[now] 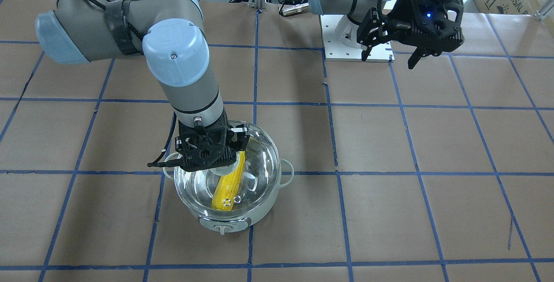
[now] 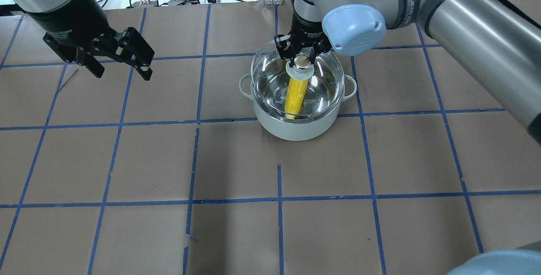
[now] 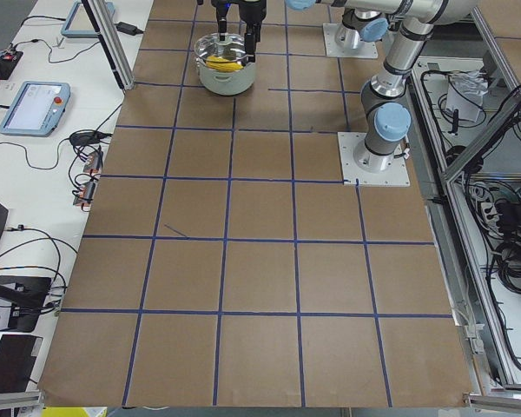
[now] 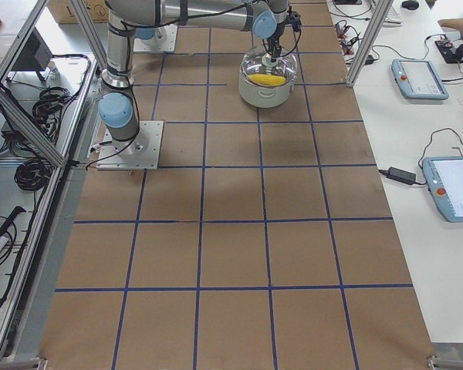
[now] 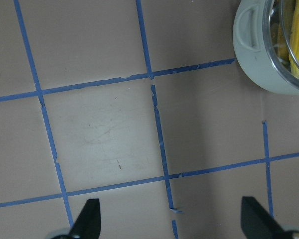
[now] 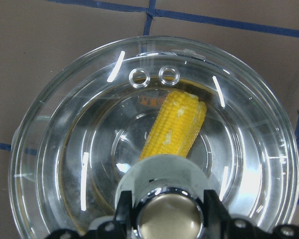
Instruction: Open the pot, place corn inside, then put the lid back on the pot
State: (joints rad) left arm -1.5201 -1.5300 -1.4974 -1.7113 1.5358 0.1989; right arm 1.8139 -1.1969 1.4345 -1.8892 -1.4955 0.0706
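You see the pot on the counter, just right of centre, the corn inside, the lid over it, the right tool at the lid's top, and the left tool well apart on the left.

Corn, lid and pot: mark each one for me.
corn (image 6: 175,122), right wrist view, middle of the ear, seen through the glass.
lid (image 6: 172,218), right wrist view, its brass knob.
pot (image 2: 296,128), overhead view, near side of its pale wall.
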